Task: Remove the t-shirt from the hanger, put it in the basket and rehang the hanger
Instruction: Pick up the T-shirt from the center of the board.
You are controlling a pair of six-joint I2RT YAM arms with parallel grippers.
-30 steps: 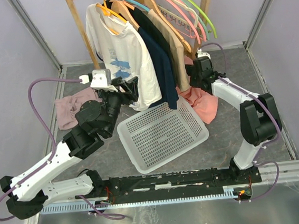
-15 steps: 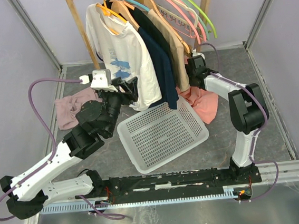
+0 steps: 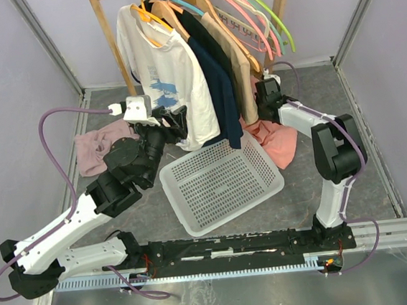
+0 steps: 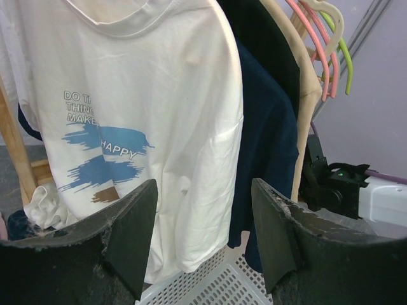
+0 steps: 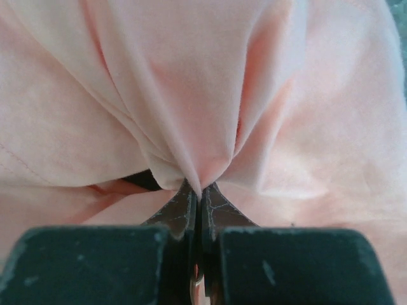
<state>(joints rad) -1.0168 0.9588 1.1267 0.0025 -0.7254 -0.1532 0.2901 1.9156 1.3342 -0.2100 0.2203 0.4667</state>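
Observation:
A pink t-shirt lies crumpled on the floor at the foot of the rack, off any hanger. My right gripper is shut on a fold of it; in the right wrist view the pink t-shirt bunches into my right gripper. A white printed t-shirt hangs on an orange hanger. My left gripper stands open just before its lower hem, apart from it. In the left wrist view my left gripper frames the white t-shirt.
A navy t-shirt and a tan one hang beside the white one. Empty pink hangers and a green hanger sit at the rail's right end. A white basket lies below. A mauve garment lies left.
My right gripper has shut on the pink t-shirt, after the right arm came down a little at the rack's foot. The left arm has stayed put.

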